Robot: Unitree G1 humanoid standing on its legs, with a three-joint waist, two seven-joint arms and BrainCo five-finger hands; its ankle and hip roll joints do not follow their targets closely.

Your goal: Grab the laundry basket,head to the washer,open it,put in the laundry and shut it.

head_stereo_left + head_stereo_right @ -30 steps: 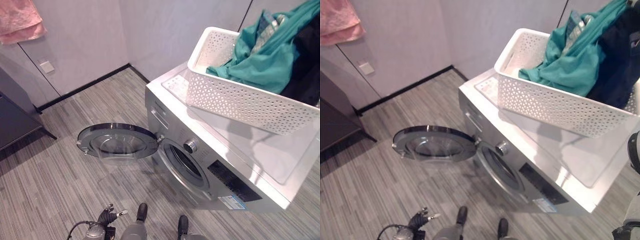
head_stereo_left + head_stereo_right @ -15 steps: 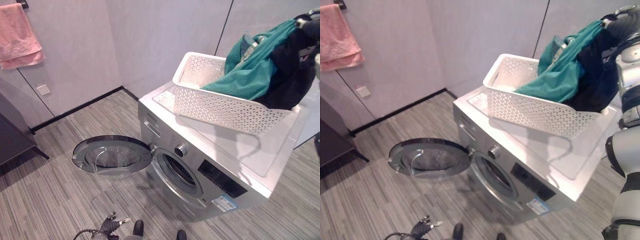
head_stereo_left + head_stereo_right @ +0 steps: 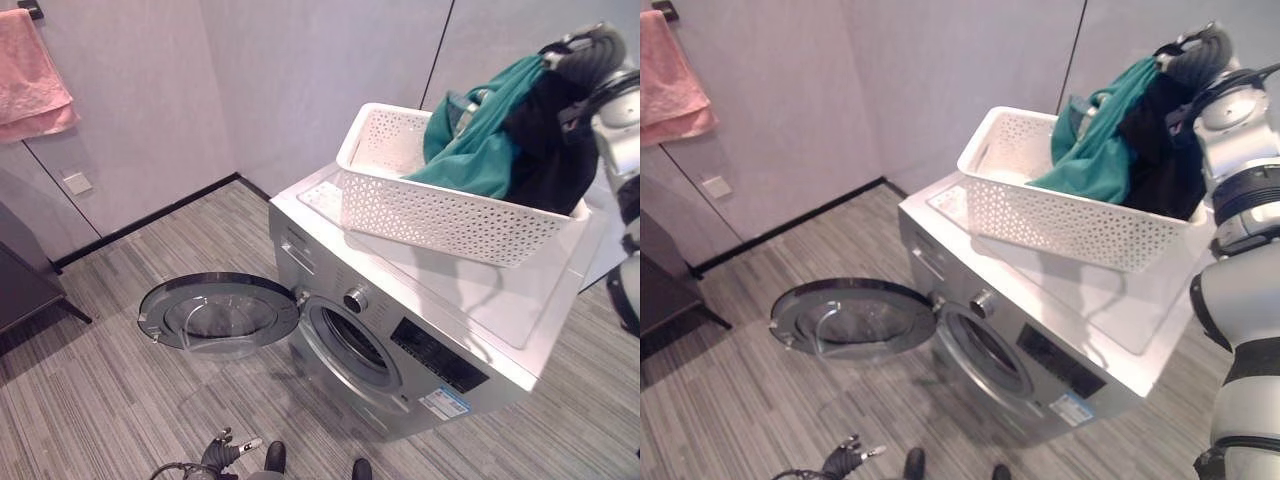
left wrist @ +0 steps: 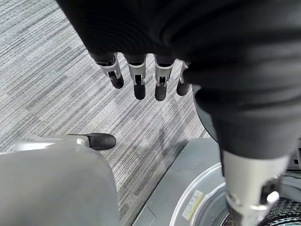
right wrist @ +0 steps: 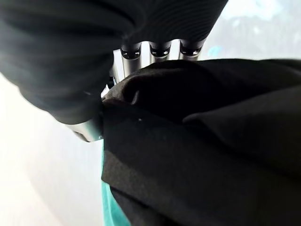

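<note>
**Laundry lifted partly out of the basket, washer door open below**

Laundry: a teal garment (image 3: 1095, 150) and a black garment (image 3: 1155, 150) hang bunched from the right hand (image 3: 1195, 60), which is raised above the far end of the white laundry basket (image 3: 1060, 215). In the right wrist view the fingers (image 5: 160, 49) fold down into the black cloth, so the hand is clenched on it; the teal piece seems to ride along, draped and partly tangled with the black, its lower folds trailing into the basket. The basket stands on top of the washer (image 3: 450, 340), below the hand. The washer door (image 3: 215, 312) lies swung wide open, well down and to the left of the hand, with the drum mouth (image 3: 350, 345) beside it. The left hand (image 4: 141, 75) hangs low with fingers straight and relaxed, empty.

Handling, as judged: the load is soft, light and limp, so it will sag and swing. The teal piece could slip off or snag on the basket rim. A gathered fistful near the middle holds best.
</note>
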